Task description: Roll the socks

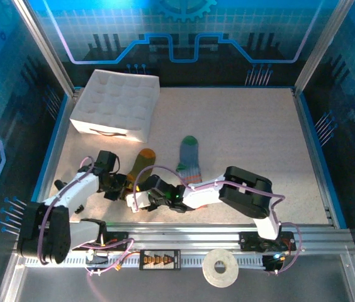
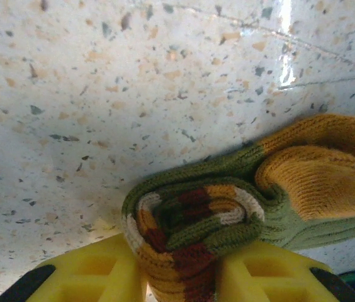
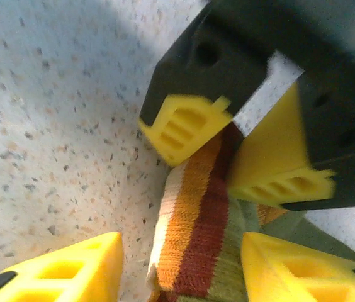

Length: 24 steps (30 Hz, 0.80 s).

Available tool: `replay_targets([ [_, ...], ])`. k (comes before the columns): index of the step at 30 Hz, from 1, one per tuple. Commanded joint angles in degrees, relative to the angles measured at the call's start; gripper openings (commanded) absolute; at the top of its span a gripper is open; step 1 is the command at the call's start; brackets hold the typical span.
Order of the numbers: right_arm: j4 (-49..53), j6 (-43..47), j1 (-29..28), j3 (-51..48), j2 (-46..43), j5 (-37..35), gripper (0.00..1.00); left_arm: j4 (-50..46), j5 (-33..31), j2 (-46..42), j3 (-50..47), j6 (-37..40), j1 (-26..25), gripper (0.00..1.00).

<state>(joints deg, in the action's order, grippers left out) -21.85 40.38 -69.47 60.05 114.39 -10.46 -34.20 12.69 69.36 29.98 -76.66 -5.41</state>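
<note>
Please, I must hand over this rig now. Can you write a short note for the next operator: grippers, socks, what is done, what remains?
Left gripper: jaws shut on the striped cuff of the olive sock.
Right gripper: jaws open, one on each side of that cuff, not gripping.
Olive sock: cuff end curled over, mustard toe out on the table; roll only begun.
Blue-grey sock: flat beside it, untouched.
Left to do: finish the olive roll, then roll the blue-grey sock.
</note>
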Motion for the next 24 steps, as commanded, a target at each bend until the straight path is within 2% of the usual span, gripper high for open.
replay_targets([
  [1, 2.27, 1.58, -0.29, 2.69, 2.77, -4.4, 0.42, -6.16, -1.0, 3.55, -1.51, 1.71, -0.34, 0.31],
  [5, 6.86, -1.08, 0.54, 4.98, 4.15, -3.78, 0.19, -6.27, -0.84, 4.11, -0.88, 2.22, -0.31, 0.31],
  [9, 12.2, -4.98, 1.29, 5.91, 4.03, -0.72, 0.02, -6.79, -0.55, 2.58, 0.28, 2.4, -0.3, 0.41],
  [12, 15.25, -10.3, 2.62, 5.07, 2.98, 4.92, 0.0, -8.26, -0.9, -1.15, 1.95, 1.74, -0.23, 0.53],
  [17, 18.94, -18.19, 5.45, 3.42, 2.86, 15.81, 0.0, -9.38, -0.28, -6.77, 3.51, 0.24, 0.61, 0.65],
  [24, 23.78, -26.62, 9.81, 5.04, 4.89, 26.53, 0.0, -9.94, 0.56, -11.9, 3.92, 1.34, 2.16, 0.68],
])
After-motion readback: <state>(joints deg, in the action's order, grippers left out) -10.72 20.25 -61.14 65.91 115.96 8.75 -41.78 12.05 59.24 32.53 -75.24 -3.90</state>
